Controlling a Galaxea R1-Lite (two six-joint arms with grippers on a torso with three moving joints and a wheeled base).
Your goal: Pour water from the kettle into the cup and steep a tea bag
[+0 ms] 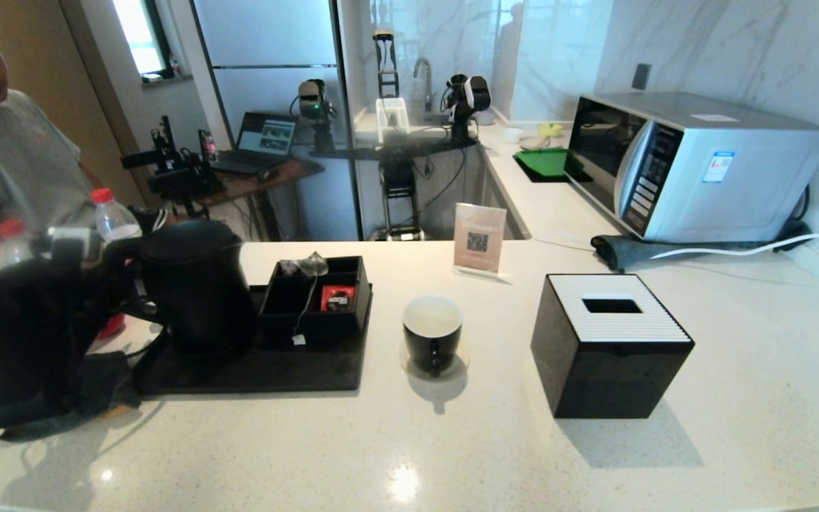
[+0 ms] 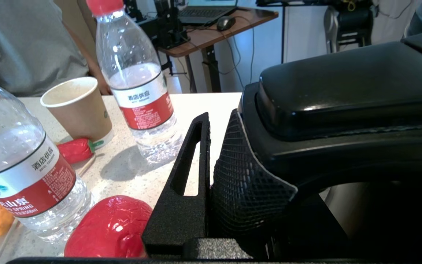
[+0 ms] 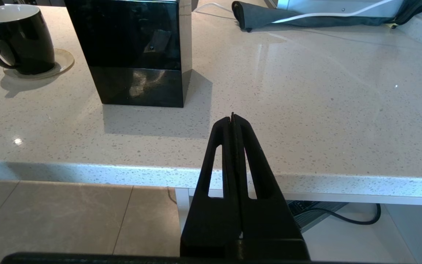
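Left end effector (image 2: 211, 176) grips the kettle (image 1: 196, 284) handle at the cup's (image 1: 432, 333) nine o'clock; right end effector (image 3: 233, 121) sits closed.

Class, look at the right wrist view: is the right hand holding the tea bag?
No. The right hand is shut on nothing, hovering off the counter edge near the black box.

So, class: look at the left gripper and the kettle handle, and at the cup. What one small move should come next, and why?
Probably lift the kettle straight up off the tray. The left gripper appears shut on its handle, the kettle stands upright, and the cup waits on its coaster beside the tray. The right gripper is parked, shut, near the counter edge.
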